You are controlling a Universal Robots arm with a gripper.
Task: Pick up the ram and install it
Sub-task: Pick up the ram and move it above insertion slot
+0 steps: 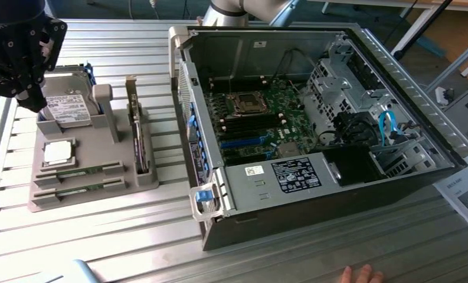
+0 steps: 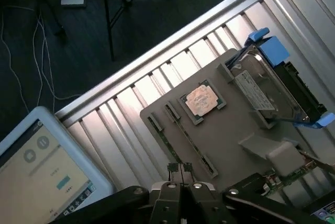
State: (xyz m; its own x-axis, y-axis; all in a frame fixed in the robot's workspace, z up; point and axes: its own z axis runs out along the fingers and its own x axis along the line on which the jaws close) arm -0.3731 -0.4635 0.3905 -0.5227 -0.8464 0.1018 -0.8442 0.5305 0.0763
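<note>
Two ram sticks (image 1: 73,173) lie side by side in slots at the near end of a grey holder (image 1: 120,168) on the slatted table. In the wrist view the ram (image 2: 189,141) is a thin green strip running beside the silver processor chip (image 2: 201,100). My gripper (image 1: 32,105) hangs high over the holder's near end, at the exterior view's left. Its fingertips (image 2: 180,170) are pressed together with nothing between them, well above the ram.
An open computer case (image 1: 313,118) with its motherboard (image 1: 257,118) exposed lies at the exterior view's right. A green card (image 1: 135,127) stands upright in the holder. A tablet (image 2: 42,171) sits by the table edge. A person's hand (image 1: 363,275) rests at the near edge.
</note>
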